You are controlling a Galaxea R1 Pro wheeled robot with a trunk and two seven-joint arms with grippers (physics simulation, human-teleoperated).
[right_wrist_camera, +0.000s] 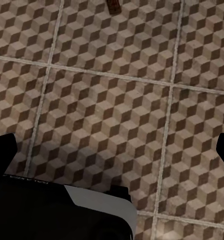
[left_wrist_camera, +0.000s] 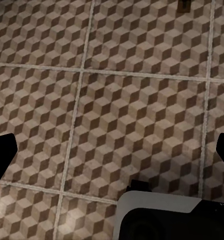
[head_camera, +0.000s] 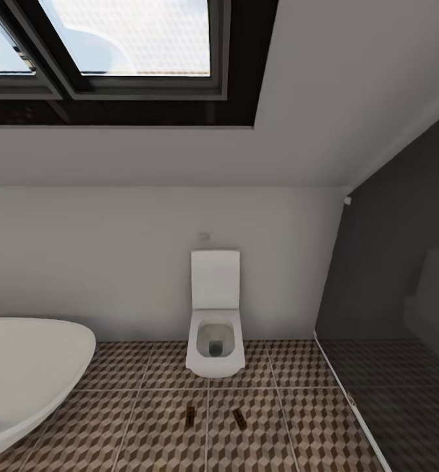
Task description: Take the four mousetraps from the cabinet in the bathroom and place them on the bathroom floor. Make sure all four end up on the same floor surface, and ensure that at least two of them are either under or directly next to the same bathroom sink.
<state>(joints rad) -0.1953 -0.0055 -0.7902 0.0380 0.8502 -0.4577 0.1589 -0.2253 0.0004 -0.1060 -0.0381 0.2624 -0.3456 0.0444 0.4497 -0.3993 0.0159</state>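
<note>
Two mousetraps lie on the cube-patterned bathroom floor [head_camera: 298,426] in front of the toilet, one [head_camera: 190,415] to the left of the other [head_camera: 238,418], a short gap between them. One mousetrap [left_wrist_camera: 183,5] sits at the edge of the left wrist view and one [right_wrist_camera: 113,5] at the edge of the right wrist view. My left gripper [left_wrist_camera: 112,155] hangs open over bare tiles, its dark fingertips [left_wrist_camera: 1,152] far apart. My right gripper [right_wrist_camera: 112,155] is open too, holding nothing. The cabinet and the bathroom sink are out of view.
A white toilet [head_camera: 214,328] stands against the far wall. The oval white bathtub [head_camera: 23,373] fills the left foreground. A dark glass shower partition [head_camera: 390,295] closes off the right side. A skylight window [head_camera: 121,39] is overhead.
</note>
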